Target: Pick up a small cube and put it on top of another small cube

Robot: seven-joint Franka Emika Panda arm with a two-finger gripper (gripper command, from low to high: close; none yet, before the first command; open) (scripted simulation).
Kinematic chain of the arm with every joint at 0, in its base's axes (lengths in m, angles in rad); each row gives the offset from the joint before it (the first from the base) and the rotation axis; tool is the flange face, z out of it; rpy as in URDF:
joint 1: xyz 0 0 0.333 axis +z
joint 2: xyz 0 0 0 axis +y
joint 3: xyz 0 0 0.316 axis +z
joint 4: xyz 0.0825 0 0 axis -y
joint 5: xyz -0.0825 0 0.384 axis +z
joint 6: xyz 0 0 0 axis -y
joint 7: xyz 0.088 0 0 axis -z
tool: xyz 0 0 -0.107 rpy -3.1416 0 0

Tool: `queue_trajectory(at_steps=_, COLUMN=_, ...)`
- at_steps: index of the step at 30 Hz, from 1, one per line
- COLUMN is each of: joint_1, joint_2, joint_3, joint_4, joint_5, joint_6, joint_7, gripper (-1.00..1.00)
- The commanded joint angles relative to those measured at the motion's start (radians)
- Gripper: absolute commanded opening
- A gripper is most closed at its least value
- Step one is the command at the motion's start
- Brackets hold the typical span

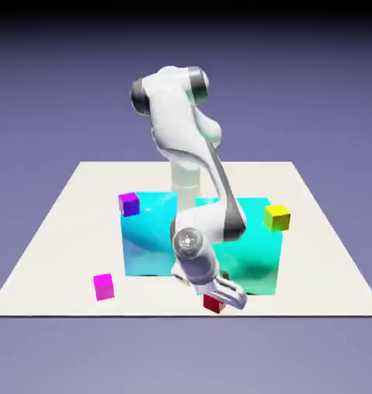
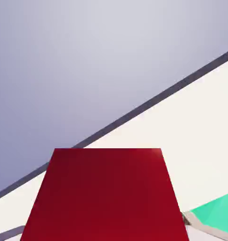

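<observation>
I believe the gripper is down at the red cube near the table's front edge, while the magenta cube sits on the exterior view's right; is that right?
Not quite: the exterior view shows the magenta cube on its left. The rest holds.

Between my fingertips I see the red cube [image 2: 106, 197], very large, and it hides them. Behind it, the edge of the pale table [image 2: 191, 122] runs slanting. On the table, a green patch [image 2: 217, 214] shows partly, away from this edge.
</observation>
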Motion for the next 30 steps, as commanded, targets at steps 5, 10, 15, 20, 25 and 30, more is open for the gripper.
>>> queue_trajectory(at_steps=5, joint_1=0.086, joint_2=-0.18, joint_3=-0.181, joint_4=-0.045, joint_5=-0.068, joint_6=-0.143, joint_7=-0.216, gripper=-1.0)
queue_trajectory(at_steps=10, joint_1=0.172, joint_2=-0.36, joint_3=-0.361, joint_4=-0.09, joint_5=-0.134, joint_6=-0.285, joint_7=-0.434, gripper=-1.0)
queue_trajectory(at_steps=15, joint_1=0.258, joint_2=-0.539, joint_3=-0.542, joint_4=-0.135, joint_5=-0.2, joint_6=-0.427, joint_7=-0.651, gripper=-1.0)
queue_trajectory(at_steps=20, joint_1=0.337, joint_2=-0.704, joint_3=-0.707, joint_4=-0.176, joint_5=-0.26, joint_6=-0.557, joint_7=-0.85, gripper=-1.0)
queue_trajectory(at_steps=25, joint_1=0.328, joint_2=-0.712, joint_3=-0.719, joint_4=-0.321, joint_5=-0.273, joint_6=-0.42, joint_7=-0.839, gripper=-1.0)
queue_trajectory(at_steps=30, joint_1=0.33, joint_2=-0.71, joint_3=-0.716, joint_4=-0.284, joint_5=-0.27, joint_6=-0.454, joint_7=-0.842, gripper=1.0)
